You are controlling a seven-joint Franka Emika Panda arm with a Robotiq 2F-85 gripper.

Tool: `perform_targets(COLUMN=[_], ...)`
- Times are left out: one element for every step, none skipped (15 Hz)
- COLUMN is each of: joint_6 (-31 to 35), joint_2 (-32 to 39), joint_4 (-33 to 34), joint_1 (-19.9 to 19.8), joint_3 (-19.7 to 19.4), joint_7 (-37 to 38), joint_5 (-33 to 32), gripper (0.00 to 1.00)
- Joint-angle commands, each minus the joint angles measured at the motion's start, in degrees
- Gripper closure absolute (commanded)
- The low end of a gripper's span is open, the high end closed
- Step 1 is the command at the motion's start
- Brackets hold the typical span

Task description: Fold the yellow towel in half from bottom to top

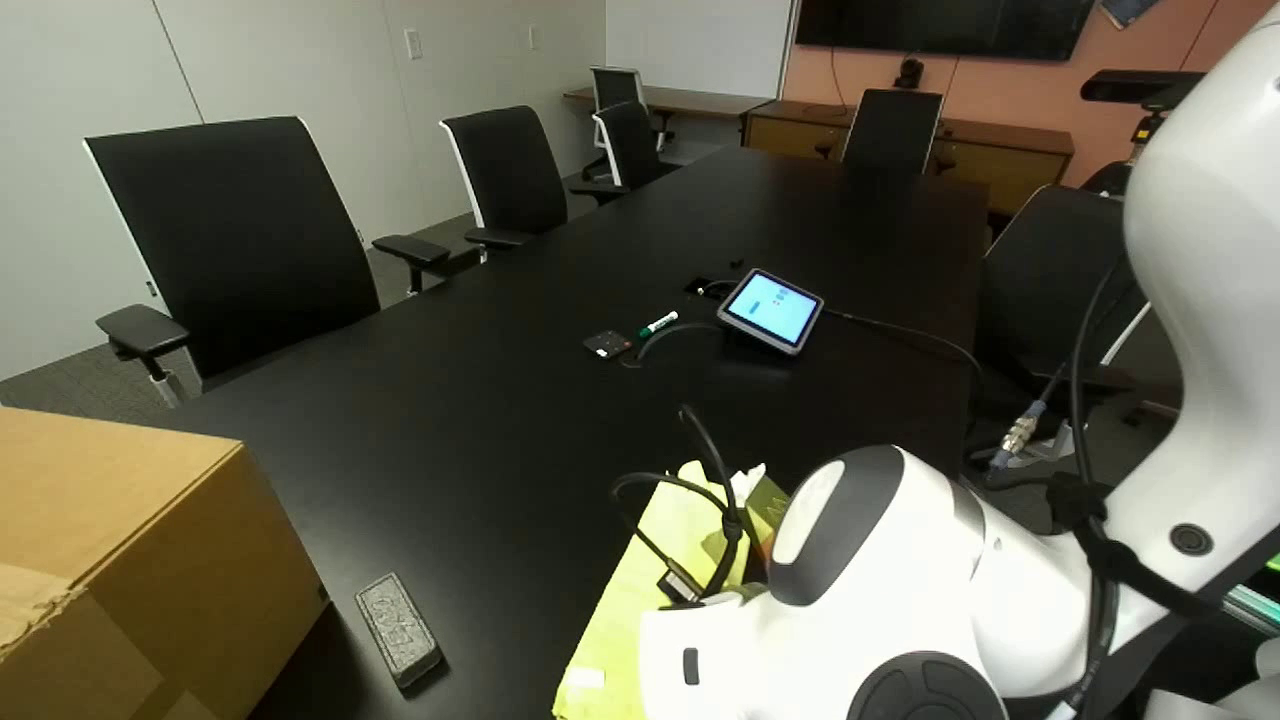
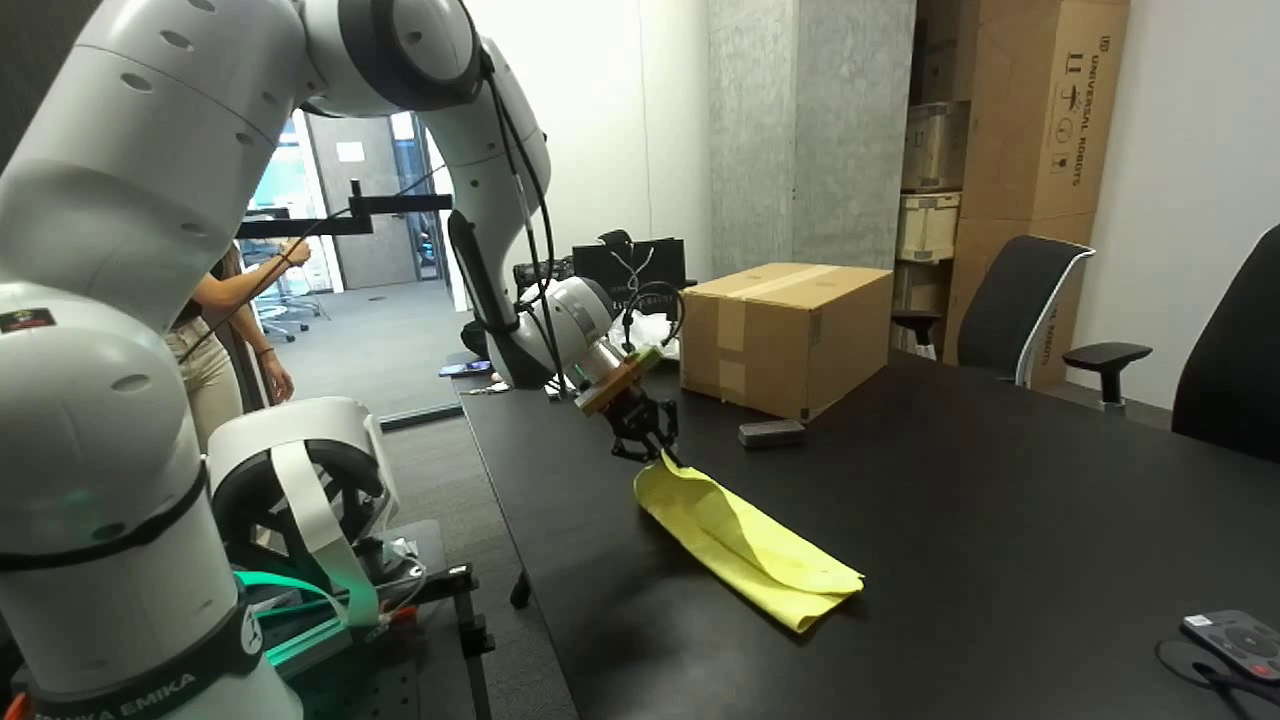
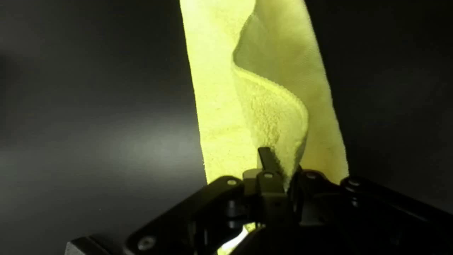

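Pinching, with the end effector [image 3: 287,173], a raised edge of the yellow towel [image 2: 745,545], on the tabletop [image 2: 1000,530] at lower centre-right of an exterior view. Could settle crooked, given the curled edge, if released now; could drag askew if pulled sideways.

Office meeting room: table [image 1: 480,400], chairs [image 1: 240,230]

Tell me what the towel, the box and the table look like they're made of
Towel: matte, soft cloth, perhaps terry or microfiber; the wrist view shows a fuzzy nap and a loose curl.
Box: matte tan cardboard, going by its torn edge in an exterior view.
Table: smooth, dark, satin finish with a soft glare; laminate or painted wood, I can't tell.
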Motion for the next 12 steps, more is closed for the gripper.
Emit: perform_targets(joint_6=[-1.1,-0.8,-0.6,-0.4,-0.1,0.3,0.4,0.6,0.9,1.1,1.1,1.1], joint_2=[2.7,3.1,4.4,4.8,5.4,6.8,7.9,8.5,8.8,10.1,10.6,10.7], joint_4=[5.3,6.2,7.7,8.7,9.7,11.0,12.2,12.7,13.0,14.0,14.5,14.9], joint_1=[-1.7,-1.9,-2.1,-2.4,-2.6,-2.8,-2.9,-3.3,-3.5,-3.5,-3.5,-3.5], joint_3=[2.3,2.6,2.8,3.2,3.5,3.8,4.0,4.5,4.7,4.8,4.9,5.1], joint_7=[1.1,1.0,0.9,0.5,0.0,-0.3,-0.5,-1.5,-2.0,-2.2,-2.0,-1.9], joint_5=[-5.6,-6.9,-8.3,-9.3,-10.1,-10.9,-11.9,-12.0,-12.3,-12.8,-13.4,-13.8], gripper=[0.91,0.91,0.9,0.9,0.91,0.91,0.91,0.9,0.91,0.9,0.91,0.9])
